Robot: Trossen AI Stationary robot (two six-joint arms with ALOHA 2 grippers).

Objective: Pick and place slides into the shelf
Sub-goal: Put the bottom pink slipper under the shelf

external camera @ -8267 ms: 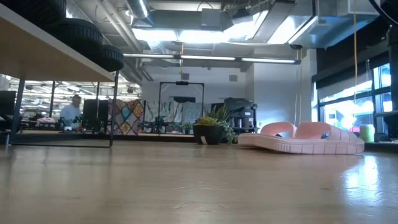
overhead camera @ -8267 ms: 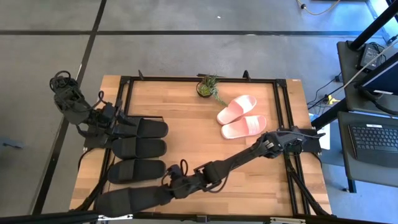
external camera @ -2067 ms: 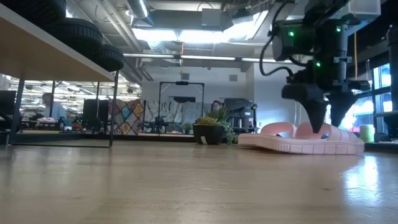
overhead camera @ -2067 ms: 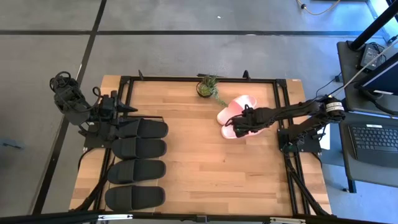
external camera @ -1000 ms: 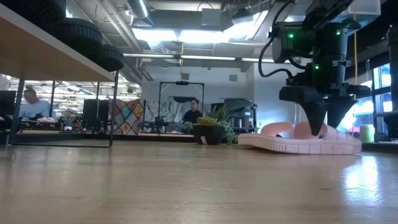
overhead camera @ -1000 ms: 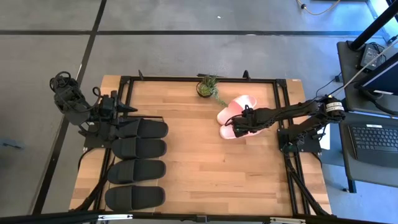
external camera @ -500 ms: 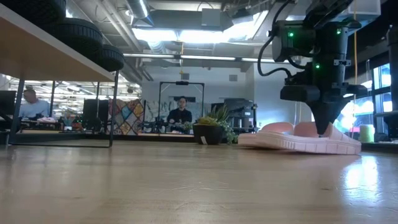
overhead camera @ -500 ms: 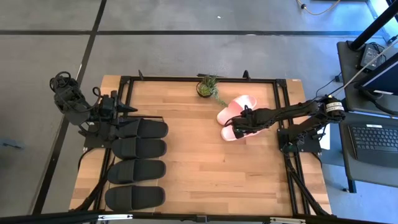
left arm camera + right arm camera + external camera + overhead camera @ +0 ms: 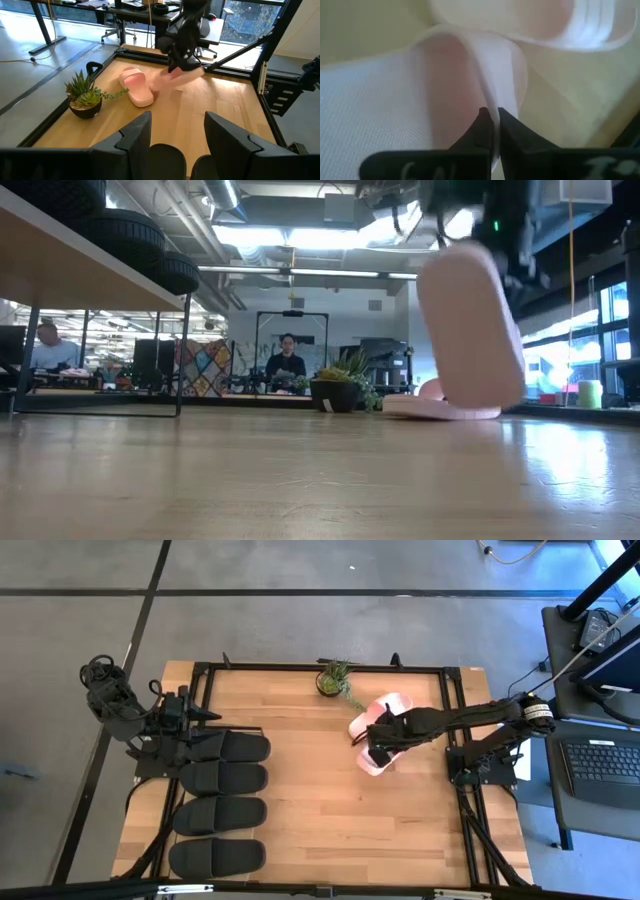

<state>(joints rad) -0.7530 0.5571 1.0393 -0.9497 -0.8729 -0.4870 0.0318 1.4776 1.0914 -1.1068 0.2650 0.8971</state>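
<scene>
Once pinched shut on the strap, right gripper (image 9: 374,748) lifting pink slide (image 9: 470,330) off counter (image 9: 300,800).
Fifth slide now bound for shelf (image 9: 70,275); left gripper (image 9: 172,145) parked, open, empty.

Two arms, matte black, jointed, with looped black cables; left gripper (image 9: 172,132) blocky black fingers; right wrist apparently carries green lights.

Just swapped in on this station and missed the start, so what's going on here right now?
The right gripper is shut on the strap of one pink slide and has it lifted off the table, hanging on end. The other pink slide lies flat on the table near the potted plant. Four black slides sit in a row on the shelf at the left side. The left gripper waits open, hovering at the far end of that row.
</scene>
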